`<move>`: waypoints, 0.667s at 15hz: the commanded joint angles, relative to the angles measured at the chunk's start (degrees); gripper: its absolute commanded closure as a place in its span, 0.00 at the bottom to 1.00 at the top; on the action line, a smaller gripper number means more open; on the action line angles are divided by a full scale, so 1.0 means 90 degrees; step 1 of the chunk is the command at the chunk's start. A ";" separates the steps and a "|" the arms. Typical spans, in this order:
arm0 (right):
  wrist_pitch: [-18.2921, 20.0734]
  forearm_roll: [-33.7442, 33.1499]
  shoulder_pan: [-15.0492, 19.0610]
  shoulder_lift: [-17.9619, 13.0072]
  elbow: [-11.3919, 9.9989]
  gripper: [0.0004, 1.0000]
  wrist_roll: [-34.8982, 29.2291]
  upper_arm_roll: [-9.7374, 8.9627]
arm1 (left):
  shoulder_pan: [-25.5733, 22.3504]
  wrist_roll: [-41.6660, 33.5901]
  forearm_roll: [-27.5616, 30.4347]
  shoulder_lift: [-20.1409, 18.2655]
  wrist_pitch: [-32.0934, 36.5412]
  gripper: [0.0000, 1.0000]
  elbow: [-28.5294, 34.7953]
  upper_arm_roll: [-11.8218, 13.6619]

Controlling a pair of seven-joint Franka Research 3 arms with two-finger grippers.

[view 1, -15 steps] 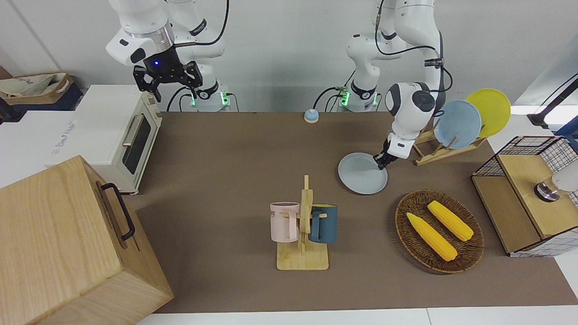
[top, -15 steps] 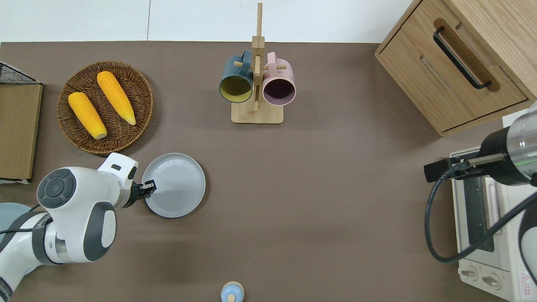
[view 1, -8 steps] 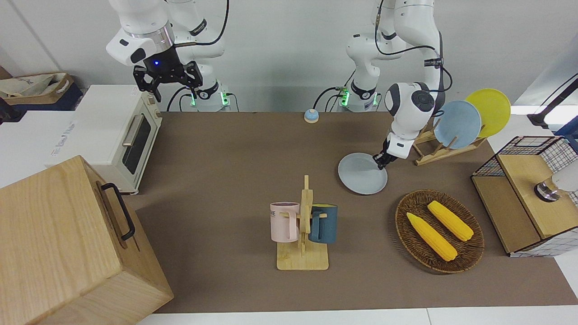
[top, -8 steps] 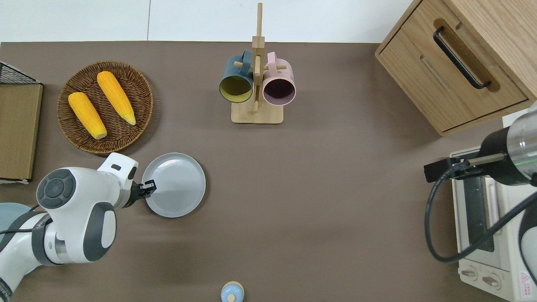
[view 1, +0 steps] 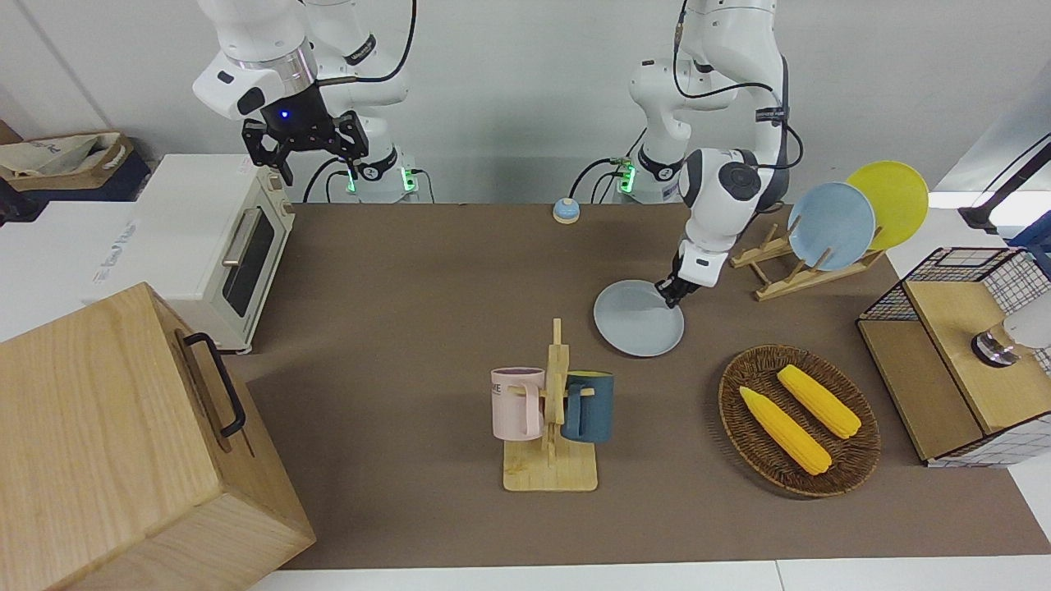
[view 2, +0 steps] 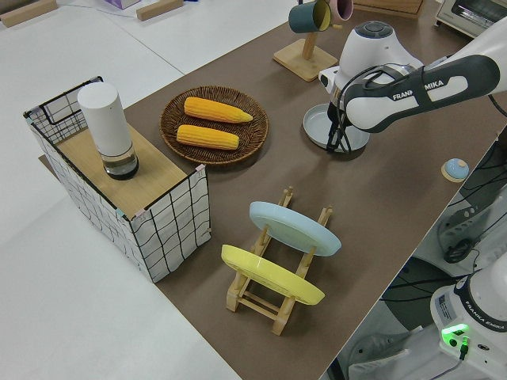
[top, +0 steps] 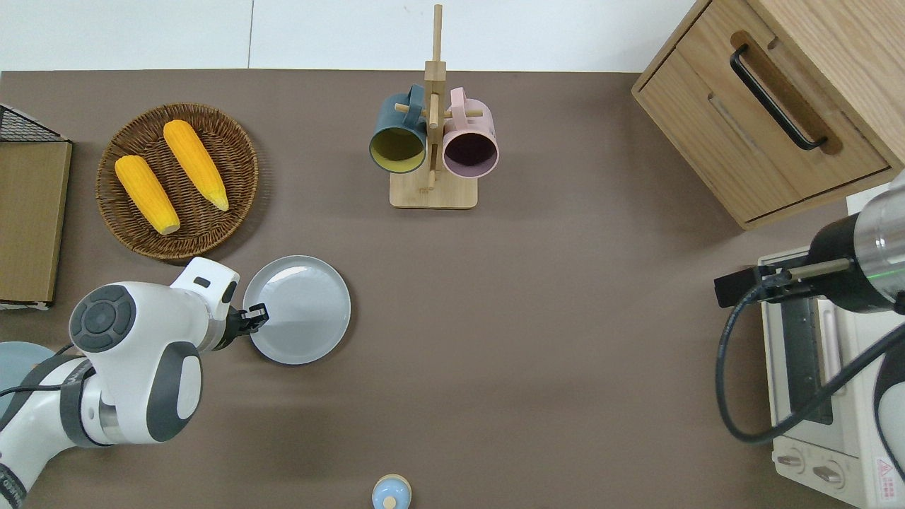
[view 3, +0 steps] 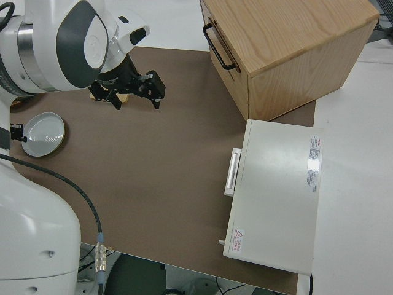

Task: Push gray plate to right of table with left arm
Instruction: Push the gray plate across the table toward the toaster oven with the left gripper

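1. Our left gripper [top: 256,314] is down at the table [top: 537,339], its tip touching the rim of the gray plate [top: 300,309] on the side toward the left arm's end; the fingers are shut.
2. The plate lies flat, nearer to the robots than the wicker basket [top: 244,170] of corn and the mug rack [top: 433,191].
3. We judge the push just begun: plenty of table ahead.
4. To do it well, we keep the tip low against the rim, aimed through the plate's middle, and slide steadily so it doesn't spin off.
5. Our right arm is parked.
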State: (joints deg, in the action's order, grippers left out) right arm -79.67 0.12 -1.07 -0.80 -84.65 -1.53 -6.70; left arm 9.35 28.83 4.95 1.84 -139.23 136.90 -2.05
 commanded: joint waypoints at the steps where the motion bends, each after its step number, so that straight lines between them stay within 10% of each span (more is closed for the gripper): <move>1: 0.0093 0.0065 0.0128 -0.0019 0.0051 0.02 -0.0006 -0.0095 | 0.0659 0.0750 0.0045 0.0176 -0.0096 1.00 -0.0035 0.0033; 10: 0.0093 0.0065 0.0128 -0.0019 0.0051 0.02 -0.0006 -0.0086 | 0.2055 0.2556 0.0036 0.1014 -0.0096 1.00 -0.0971 0.0023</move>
State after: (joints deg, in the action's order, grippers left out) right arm -79.67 0.12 -1.07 -0.80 -84.65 -1.53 -6.70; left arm 23.08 46.34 4.95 4.89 -139.81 133.38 -2.25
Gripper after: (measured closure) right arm 0.013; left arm 0.965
